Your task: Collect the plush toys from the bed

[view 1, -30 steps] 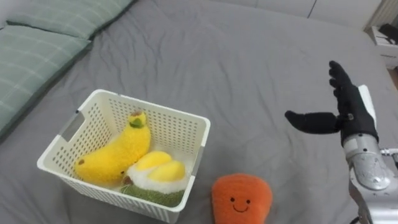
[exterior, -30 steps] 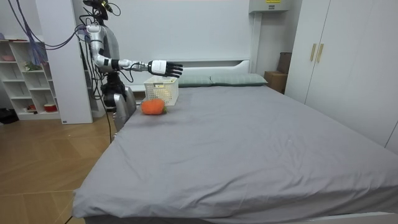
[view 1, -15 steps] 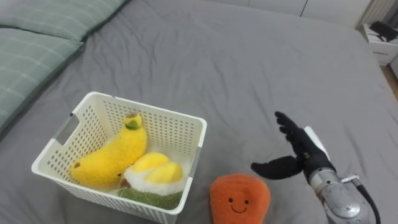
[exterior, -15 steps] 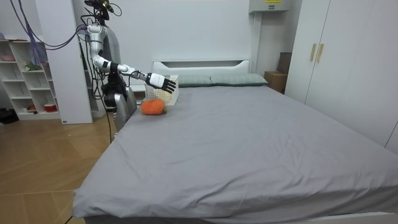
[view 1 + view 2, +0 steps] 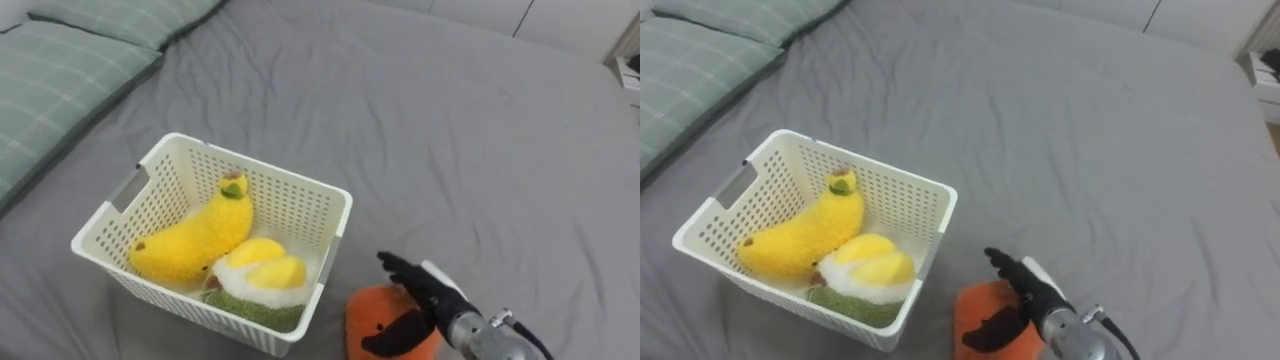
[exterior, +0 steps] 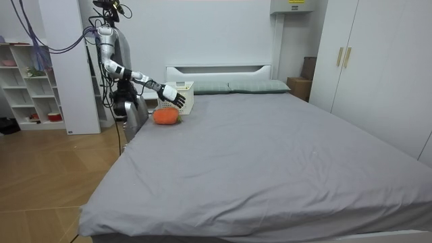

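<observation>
The right hand (image 5: 422, 296) is over the top of the orange plush toy (image 5: 368, 312) — fingers outstretched, thumb spread across its front, nothing clasped. The toy lies at the bed's (image 5: 470, 140) near edge — just beside the white basket (image 5: 255, 168).

Grey-sheeted bed (image 6: 256, 155) is taking up most of the room, with green checked pillows (image 6: 253, 86) lying against the white headboard (image 6: 219, 70). White wardrobe (image 6: 378, 61) is standing along the room view's right and a white shelf unit (image 6: 27, 81) is sitting far left. Wood floor (image 6: 47, 182) is showing around the bed, and a plain white wall (image 6: 202, 30) is running behind it.
</observation>
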